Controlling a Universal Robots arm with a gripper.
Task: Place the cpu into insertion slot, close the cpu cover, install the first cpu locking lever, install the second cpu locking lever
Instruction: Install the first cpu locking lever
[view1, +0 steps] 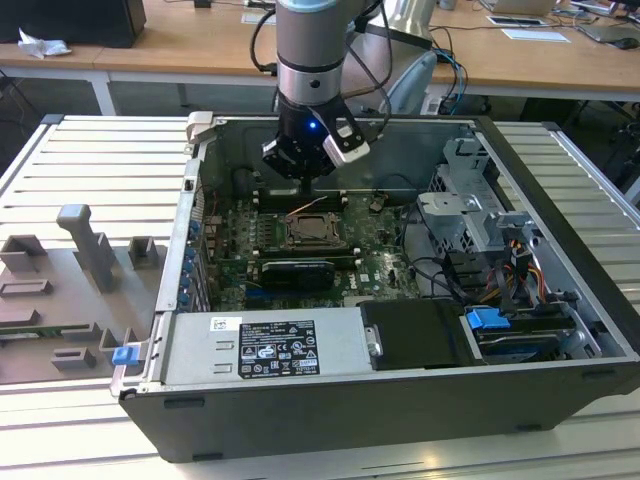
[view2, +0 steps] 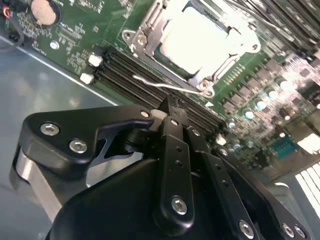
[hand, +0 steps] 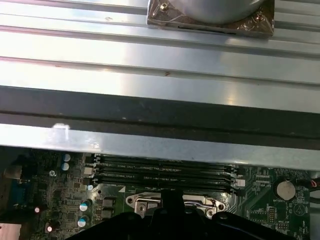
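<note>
Now hand (view2: 169, 105) pinched together, tip just by locking lever (view2: 170, 86) nr cpu (view2: 200, 36).

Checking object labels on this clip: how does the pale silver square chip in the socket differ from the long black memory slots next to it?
The pale silver square cpu is one compact square, while the long black memory slots are several narrow strips in parallel rows. The cpu has a bright metal top; the slots are dark. Both sit side by side on the green circuit board.
</note>
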